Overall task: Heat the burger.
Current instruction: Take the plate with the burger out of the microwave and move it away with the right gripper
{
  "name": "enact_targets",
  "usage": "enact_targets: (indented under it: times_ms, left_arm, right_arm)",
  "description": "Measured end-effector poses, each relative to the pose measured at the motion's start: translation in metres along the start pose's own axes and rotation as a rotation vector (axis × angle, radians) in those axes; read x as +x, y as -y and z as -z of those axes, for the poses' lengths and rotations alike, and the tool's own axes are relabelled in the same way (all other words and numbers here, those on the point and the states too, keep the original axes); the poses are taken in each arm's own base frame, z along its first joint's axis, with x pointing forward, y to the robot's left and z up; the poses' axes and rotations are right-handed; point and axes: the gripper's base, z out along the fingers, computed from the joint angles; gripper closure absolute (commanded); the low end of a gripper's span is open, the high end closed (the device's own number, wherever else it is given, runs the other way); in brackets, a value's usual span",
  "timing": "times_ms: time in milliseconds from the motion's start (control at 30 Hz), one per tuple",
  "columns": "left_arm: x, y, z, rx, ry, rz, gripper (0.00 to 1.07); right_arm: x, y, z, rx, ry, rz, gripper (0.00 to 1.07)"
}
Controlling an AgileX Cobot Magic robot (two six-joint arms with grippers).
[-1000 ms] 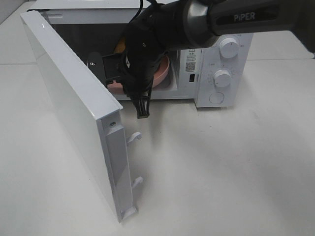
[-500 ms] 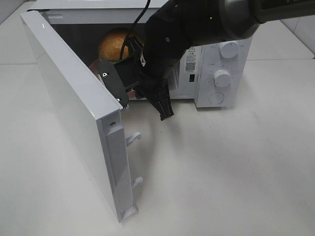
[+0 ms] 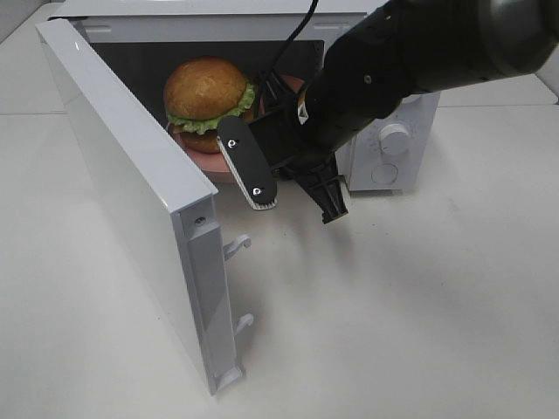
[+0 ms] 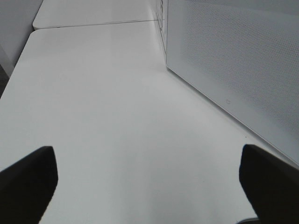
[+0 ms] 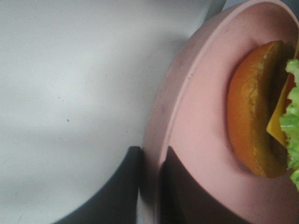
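Observation:
The burger (image 3: 205,92), with a golden-brown bun and green lettuce, sits on a round pink plate (image 3: 203,144) inside the open microwave (image 3: 371,179). My right gripper (image 3: 293,188) is nearly closed just in front of the microwave's opening, to the right of the burger, with one grey pad (image 3: 249,166) near the plate's front edge. In the right wrist view the plate's rim (image 5: 161,116) and the burger (image 5: 254,112) are very close, and dark fingers (image 5: 126,191) show beside the rim. My left gripper (image 4: 149,186) is open and empty over bare table.
The microwave door (image 3: 122,157) stands wide open, swung out to the left toward the table's front, with latch hooks (image 3: 236,246) on its edge. A control knob (image 3: 395,138) is on the right of the microwave. A white microwave panel (image 4: 233,70) stands beside my left gripper.
My right arm has swung to the right across the microwave opening, and its gripper has come out in front. The burger, hidden a second ago, now shows on the plate.

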Motion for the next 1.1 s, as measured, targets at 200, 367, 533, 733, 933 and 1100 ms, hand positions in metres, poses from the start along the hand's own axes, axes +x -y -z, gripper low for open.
enact_targets:
  times_ms: [200, 367, 533, 733, 933, 1100]
  left_arm:
    - [0.0, 0.0, 0.0, 0.0, 0.0, 0.0, 0.09]
    - [0.0, 0.0, 0.0, 0.0, 0.0, 0.0, 0.09]
    - [0.0, 0.0, 0.0, 0.0, 0.0, 0.0, 0.09]
    - [0.0, 0.0, 0.0, 0.0, 0.0, 0.0, 0.09]
    - [0.0, 0.0, 0.0, 0.0, 0.0, 0.0, 0.09]
    - [0.0, 0.0, 0.0, 0.0, 0.0, 0.0, 0.09]
  right_arm:
    - [0.003, -0.011, 0.0, 0.047, 0.041, -0.049, 1.07]
    - [0.006, -0.019, -0.004, 0.07, 0.059, -0.102, 1.07]
    - [0.007, -0.029, -0.006, 0.059, 0.065, -0.135, 1.07]
    - [0.007, -0.036, -0.008, 0.05, 0.069, -0.18, 1.07]
    - [0.007, -0.036, -0.008, 0.067, 0.075, -0.218, 1.07]
    - [0.007, -0.035, -0.008, 0.069, 0.077, -0.239, 1.07]
